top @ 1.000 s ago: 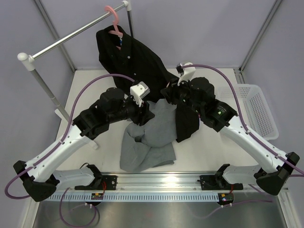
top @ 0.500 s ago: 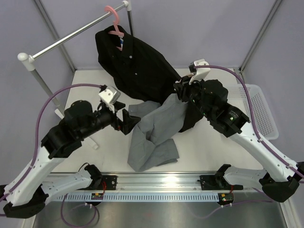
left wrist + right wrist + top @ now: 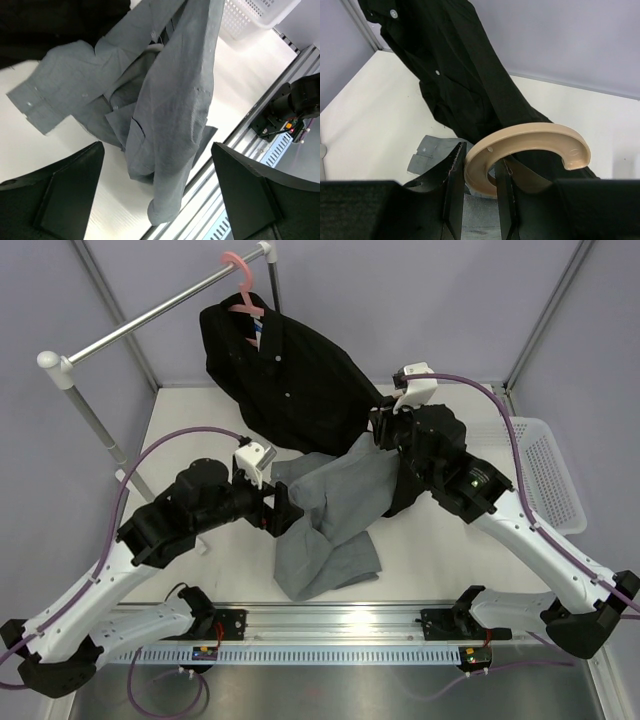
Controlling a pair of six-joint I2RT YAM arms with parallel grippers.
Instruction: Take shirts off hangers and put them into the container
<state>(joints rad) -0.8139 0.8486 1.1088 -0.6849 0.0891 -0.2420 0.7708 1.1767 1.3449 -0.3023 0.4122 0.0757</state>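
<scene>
The grey shirt (image 3: pixel 335 510) hangs from a beige hanger whose hook (image 3: pixel 530 145) is pinched in my shut right gripper (image 3: pixel 480 185), held above the table (image 3: pixel 200 430). The shirt's lower part is heaped on the table. My left gripper (image 3: pixel 277 510) stands open just left of the grey shirt (image 3: pixel 170 95), which hangs in front of the wide-apart fingers (image 3: pixel 65 190) without touching them. The black shirt (image 3: pixel 290 370) hangs on the pink hanger (image 3: pixel 240 285) from the rail, its tail trailing behind the right gripper (image 3: pixel 385 432). The white container (image 3: pixel 545 475) sits at the right edge.
A metal clothes rail (image 3: pixel 150 315) on a white post (image 3: pixel 85 405) crosses the back left. The frame rail with the arm bases (image 3: pixel 340 625) runs along the near edge. The basket's corner (image 3: pixel 255 12) shows beyond the grey shirt in the left wrist view.
My left gripper opened and let go of the grey shirt, drew back to the left, then came partway back. The right gripper shifted slightly up and right with the hanger.
</scene>
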